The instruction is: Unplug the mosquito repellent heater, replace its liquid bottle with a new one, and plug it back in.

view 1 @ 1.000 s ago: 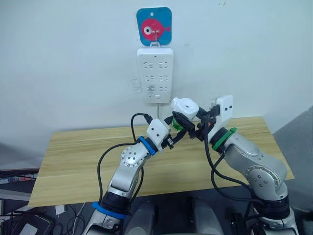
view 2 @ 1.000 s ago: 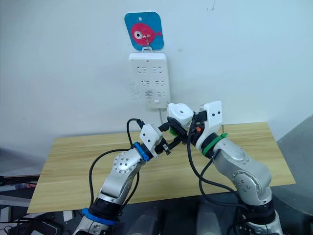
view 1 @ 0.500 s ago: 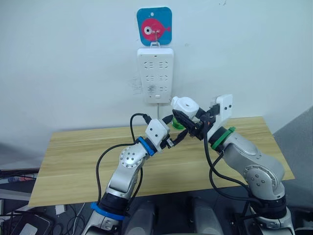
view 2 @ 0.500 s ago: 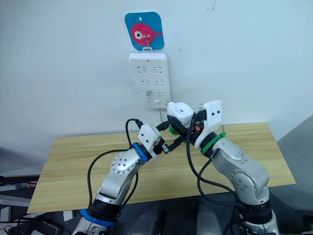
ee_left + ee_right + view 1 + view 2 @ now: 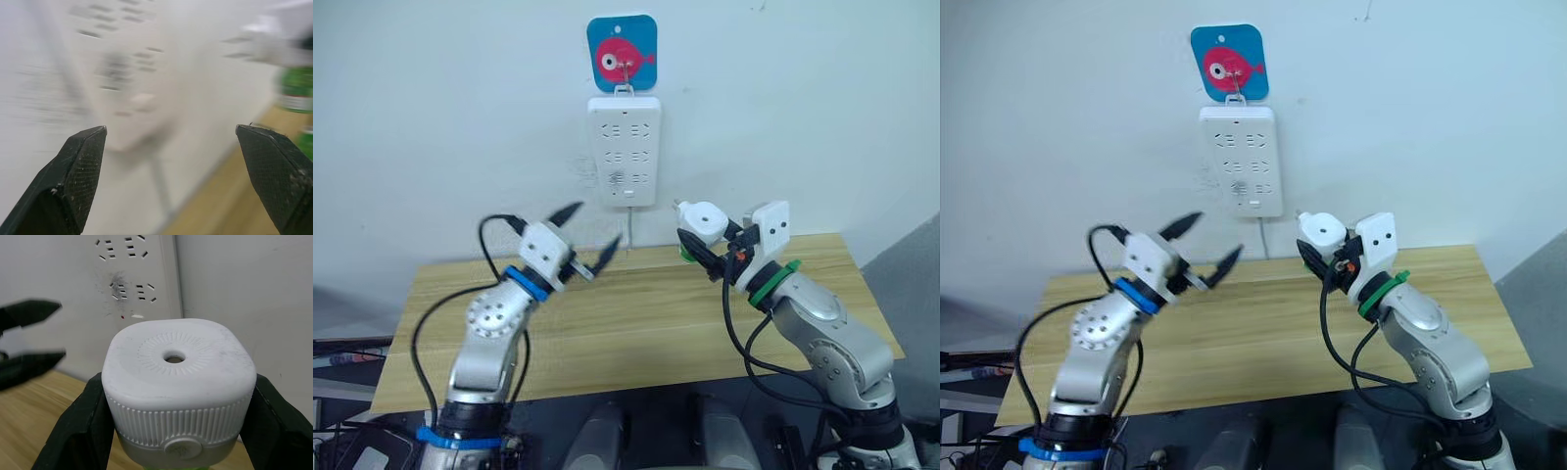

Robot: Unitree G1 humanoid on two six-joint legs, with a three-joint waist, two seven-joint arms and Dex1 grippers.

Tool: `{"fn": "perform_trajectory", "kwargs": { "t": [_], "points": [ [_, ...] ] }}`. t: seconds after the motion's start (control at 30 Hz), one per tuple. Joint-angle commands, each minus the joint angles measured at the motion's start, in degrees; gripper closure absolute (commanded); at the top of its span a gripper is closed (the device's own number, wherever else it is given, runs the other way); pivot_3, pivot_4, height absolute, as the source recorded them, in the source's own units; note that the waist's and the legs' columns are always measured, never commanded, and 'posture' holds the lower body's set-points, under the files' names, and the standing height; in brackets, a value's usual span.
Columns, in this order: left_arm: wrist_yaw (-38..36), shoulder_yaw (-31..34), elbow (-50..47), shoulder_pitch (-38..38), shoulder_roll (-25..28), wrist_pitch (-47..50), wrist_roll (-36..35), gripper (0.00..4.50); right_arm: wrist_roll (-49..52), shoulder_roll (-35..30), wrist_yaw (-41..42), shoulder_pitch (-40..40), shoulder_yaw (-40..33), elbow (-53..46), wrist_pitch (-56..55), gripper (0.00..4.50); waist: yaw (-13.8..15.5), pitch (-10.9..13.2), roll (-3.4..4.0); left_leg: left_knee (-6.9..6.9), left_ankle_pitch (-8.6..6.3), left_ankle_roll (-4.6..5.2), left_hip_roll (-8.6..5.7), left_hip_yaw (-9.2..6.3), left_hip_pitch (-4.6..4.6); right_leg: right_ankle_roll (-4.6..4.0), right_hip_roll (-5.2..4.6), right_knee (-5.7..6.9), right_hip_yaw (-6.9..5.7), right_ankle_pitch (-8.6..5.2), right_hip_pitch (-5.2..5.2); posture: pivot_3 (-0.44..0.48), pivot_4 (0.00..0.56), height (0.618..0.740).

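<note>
Two grippers are raised above a wooden table (image 5: 636, 323) in front of a white wall. Right gripper (image 5: 703, 247) is clenched on the heater (image 5: 703, 221), a small white rounded unit with a ribbed round face and a dark centre hole, one black finger pressing on each side of it. A green part (image 5: 686, 254) peeks out just under the heater, between the fingers. Held in the air, the heater sits well off the table, below and to the right of the white power strip (image 5: 625, 150) on the wall and apart from it. Left gripper (image 5: 588, 235) is well away to the left of the right one, its two black fingers spread wide with nothing between them, tips pointing toward the wall. Above the strip hangs a blue card (image 5: 622, 51) with a pink fish on it. A thin cable (image 5: 627, 231) drops from the strip's lower edge toward the table.
</note>
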Motion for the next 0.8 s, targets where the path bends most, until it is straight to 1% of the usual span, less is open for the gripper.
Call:
{"fn": "perform_trajectory", "kwargs": {
  "t": [0.03, 0.2, 0.27, 0.4, 0.53, 0.67, 0.8],
  "points": [
    [0.36, 0.93, 2.29, -4.42, -0.24, 1.42, -2.12, 0.0, -0.11, -0.51, 0.9, -0.96, -2.16, -2.2, -0.99, 1.52, 0.02, -0.1, -0.02, 0.0, 0.0, 0.0, -0.01, 0.0, 0.0, 0.0, -0.01, 0.0, 0.0, 0.0, 0.0, 0.068, 0.173, 0.74],
    [-4.46, -0.99, 10.17, -13.0, -0.82, 3.32, -4.98, 0.0, 0.23, -1.25, 1.42, -3.1, -4.0, -2.14, -0.53, 1.52, -0.17, -0.12, -0.03, -0.01, 0.0, 0.0, 0.0, 0.01, 0.0, 0.0, 0.01, 0.0, 0.0, 0.0, -0.03, 0.062, 0.171, 0.74],
    [-5.55, -1.21, 13.67, -15.74, -0.97, 2.66, -5.15, 0.0, 1.1, -1.74, 1.5, -4.15, -4.85, -2.73, 0.53, 1.52, -0.2, -0.13, -0.04, -0.01, 0.0, 0.0, 0.0, 0.01, 0.0, 0.0, 0.01, 0.01, -0.01, 0.0, -0.04, 0.062, 0.171, 0.74],
    [-7.15, -1.26, 18.97, -18.73, -1.12, 0.42, -4.92, 0.0, 0.84, -2.13, 1.36, -5.07, -5.52, -3.22, 1.67, 1.52, -0.29, -0.14, -0.04, -0.03, 0.0, 0.0, 0.01, 0.0, 0.0, 0.0, 0.02, -0.01, -0.01, 0.0, -0.04, 0.048, 0.165, 0.74],
    [-10.87, -2.02, 23.81, -21.08, -0.98, -1.44, -5.2, 0.0, 0.9, -1.79, 1.11, -5.23, -5.78, -3.98, 2.53, 1.52, -0.21, -0.15, -0.05, -0.02, 0.0, -0.01, 0.0, -0.01, -0.01, 0.0, 0.0, 0.0, -0.02, 0.0, -0.04, 0.044, 0.162, 0.74],
    [-15.33, -2.44, 27.24, -23.01, -1.04, -2.37, -5.93, 0.0, 0.54, -1.61, 1.18, -4.7, -5.76, -4.45, 2.58, 1.52, -0.23, -0.18, -0.04, 0.02, 0.01, -0.01, -0.01, 0.0, 0.0, 0.0, 0.0, 0.01, -0.01, 0.0, -0.03, 0.03, 0.155, 0.74],
    [-17.38, -2.58, 30.0, -24.58, -1.4, -3.08, -5.82, 0.0, 0.09, -1.1, 0.95, -4.58, -5.7, -4.19, 2.18, 1.52, -0.37, -0.18, -0.04, 0.01, 0.0, -0.01, -0.01, -0.01, -0.02, 0.0, 0.0, 0.01, -0.02, 0.0, -0.05, 0.024, 0.157, 0.74]
  ]
}}
